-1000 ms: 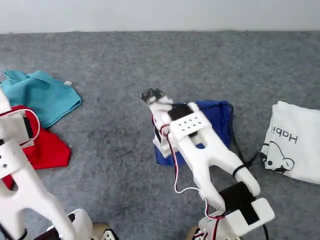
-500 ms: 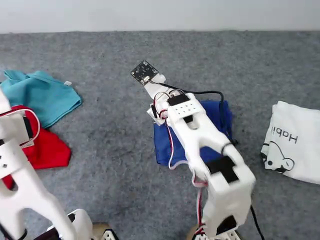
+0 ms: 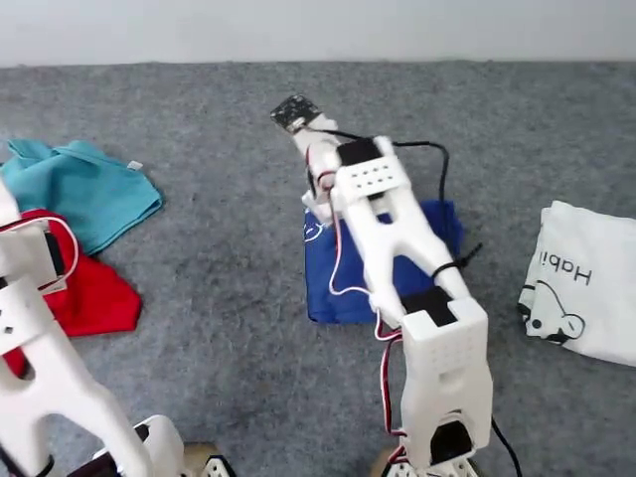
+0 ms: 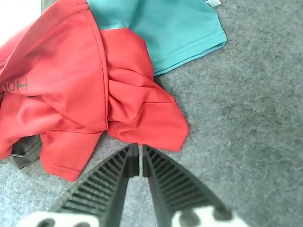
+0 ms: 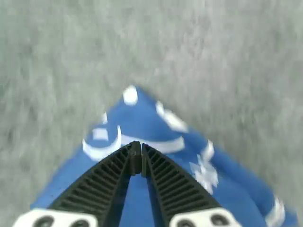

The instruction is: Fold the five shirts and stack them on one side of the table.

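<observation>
A blue shirt (image 3: 343,283) lies mid-table under my right arm (image 3: 370,184). In the right wrist view my right gripper (image 5: 141,158) is shut, its tips over a flat corner of the blue shirt (image 5: 142,120) with white print, holding nothing. A white printed shirt (image 3: 586,278) lies folded at the right edge. At the left, a crumpled red shirt lies partly over a teal shirt. My left gripper (image 4: 140,156) is shut on nothing, just off the red shirt (image 4: 71,94) and its edge, with the teal shirt (image 4: 165,28) beyond.
A dark garment (image 4: 26,149) pokes out from under the red shirt. Grey carpet-like table cover (image 3: 229,288) lies bare between the left pile and the blue shirt, and along the far side. A black cable (image 3: 437,164) loops over the right arm.
My right arm has stretched away from its base across the blue shirt, and white print now shows at the shirt's left corner. The left arm and the other shirts have stayed put.
</observation>
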### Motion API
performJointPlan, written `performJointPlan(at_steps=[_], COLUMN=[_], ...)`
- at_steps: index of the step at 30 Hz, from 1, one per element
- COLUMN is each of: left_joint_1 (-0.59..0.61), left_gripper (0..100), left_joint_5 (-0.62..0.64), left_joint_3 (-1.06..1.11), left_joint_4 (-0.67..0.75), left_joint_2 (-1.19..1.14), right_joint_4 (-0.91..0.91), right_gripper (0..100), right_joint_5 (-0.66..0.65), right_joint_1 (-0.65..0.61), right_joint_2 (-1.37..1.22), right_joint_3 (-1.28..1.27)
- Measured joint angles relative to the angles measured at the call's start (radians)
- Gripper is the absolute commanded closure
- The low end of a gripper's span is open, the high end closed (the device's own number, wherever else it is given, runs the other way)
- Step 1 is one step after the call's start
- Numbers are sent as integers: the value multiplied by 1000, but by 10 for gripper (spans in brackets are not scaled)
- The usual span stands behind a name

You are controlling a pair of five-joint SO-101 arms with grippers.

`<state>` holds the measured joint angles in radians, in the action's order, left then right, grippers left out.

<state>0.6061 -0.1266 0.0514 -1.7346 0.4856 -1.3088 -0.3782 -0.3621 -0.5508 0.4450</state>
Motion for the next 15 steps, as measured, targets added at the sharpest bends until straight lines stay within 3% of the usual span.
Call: performJointPlan(at_steps=[6, 15], left_joint_1=[0, 0], left_gripper=[978, 978], left_joint_5=[0, 0], left_joint_3=[0, 2], left_joint_4=[0, 0], left_joint_2=[0, 0], right_joint_4=[-250, -391], right_gripper=[820, 809], right_joint_5=[123, 238], right_joint_1=[117, 273], right_joint_2=[63, 71], right_joint_3=[91, 133])
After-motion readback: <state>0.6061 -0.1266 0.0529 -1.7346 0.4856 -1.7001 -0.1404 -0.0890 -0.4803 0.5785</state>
